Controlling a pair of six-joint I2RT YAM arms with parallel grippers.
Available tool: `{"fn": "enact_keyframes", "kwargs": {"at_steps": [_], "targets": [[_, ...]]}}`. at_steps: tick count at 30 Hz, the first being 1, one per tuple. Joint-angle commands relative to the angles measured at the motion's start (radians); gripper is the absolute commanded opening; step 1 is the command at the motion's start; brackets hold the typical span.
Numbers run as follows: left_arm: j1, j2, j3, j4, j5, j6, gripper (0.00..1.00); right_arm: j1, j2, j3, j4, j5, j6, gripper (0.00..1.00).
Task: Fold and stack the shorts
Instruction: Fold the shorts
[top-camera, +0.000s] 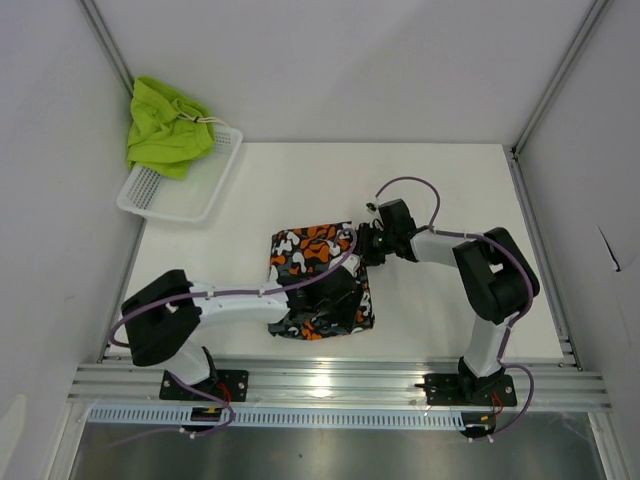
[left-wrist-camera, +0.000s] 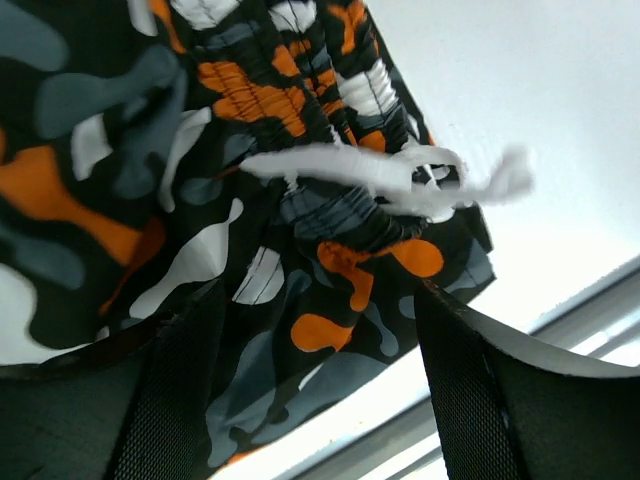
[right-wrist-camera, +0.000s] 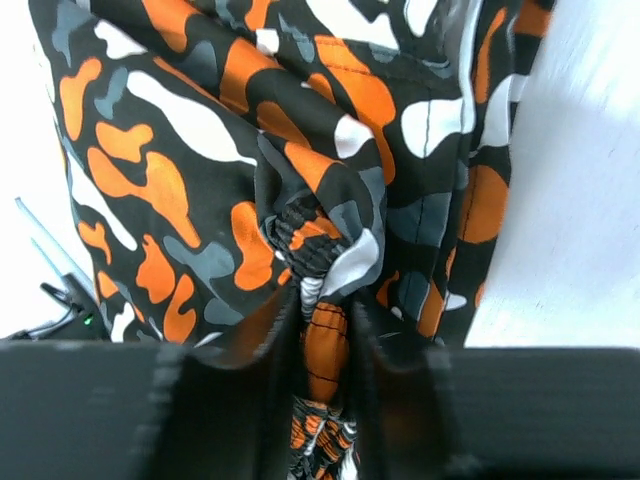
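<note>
The camo shorts (top-camera: 315, 280) lie folded in the middle of the table, orange, black, grey and white. My right gripper (top-camera: 362, 242) is at their far right corner, shut on a bunched fold of the camo fabric (right-wrist-camera: 325, 340). My left gripper (top-camera: 340, 295) hovers over the near right part of the camo shorts, jaws wide apart with nothing between them; its fingers (left-wrist-camera: 470, 400) straddle the waistband edge, where the white drawstring (left-wrist-camera: 400, 175) lies. The lime green shorts (top-camera: 165, 128) hang crumpled over the far end of the basket.
A white mesh basket (top-camera: 180, 185) sits at the table's far left corner. Metal rails (top-camera: 340, 385) run along the near edge, close under the camo shorts. Grey walls close in both sides.
</note>
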Motion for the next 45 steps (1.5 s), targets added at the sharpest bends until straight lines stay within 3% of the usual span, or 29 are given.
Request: {"fn": "enact_keyframes", "kwargs": {"at_steps": [1, 9, 12, 14, 18, 22, 24, 28, 31, 35, 39, 45], "targets": [[-0.011, 0.046, 0.009, 0.098, 0.033, 0.003, 0.77, 0.003, -0.019, 0.075, -0.113, 0.081, -0.060, 0.29], [-0.034, 0.139, 0.014, 0.205, 0.103, -0.017, 0.75, -0.010, 0.013, 0.180, -0.209, 0.081, -0.119, 0.31], [-0.043, 0.126, 0.032, 0.206, 0.103, -0.012, 0.76, -0.013, 0.047, 0.220, -0.230, 0.077, -0.131, 0.40], [-0.044, 0.107, 0.043, 0.203, 0.117, -0.020, 0.80, -0.014, 0.061, 0.243, -0.241, 0.077, -0.133, 0.51], [-0.043, 0.078, 0.189, 0.103, 0.091, -0.037, 0.87, -0.029, 0.049, 0.323, -0.314, 0.093, -0.136, 0.67], [-0.034, 0.052, 0.328, -0.052, 0.051, -0.017, 0.94, -0.086, -0.055, 0.328, -0.345, 0.146, -0.091, 0.93], [-0.003, 0.017, 0.342, -0.086, 0.080, 0.004, 0.95, -0.094, -0.107, 0.291, -0.382, 0.206, -0.054, 0.99], [0.098, -0.109, 0.262, -0.123, 0.125, 0.021, 0.95, -0.097, -0.271, 0.213, -0.477, 0.386, 0.045, 1.00], [0.222, -0.227, 0.150, -0.115, 0.171, 0.031, 0.95, -0.083, -0.435, 0.063, -0.445, 0.474, 0.214, 0.99], [0.397, -0.317, 0.054, -0.109, 0.217, 0.049, 0.95, 0.030, -0.630, -0.075, -0.465, 0.622, 0.460, 0.99], [0.472, -0.325, 0.009, -0.071, 0.223, 0.060, 0.95, 0.319, -0.737, -0.122, -0.609, 0.799, 0.805, 1.00], [0.537, -0.253, 0.030, -0.017, 0.255, 0.101, 0.95, 0.657, -0.737, -0.158, -0.686, 0.975, 1.261, 0.99]]}}
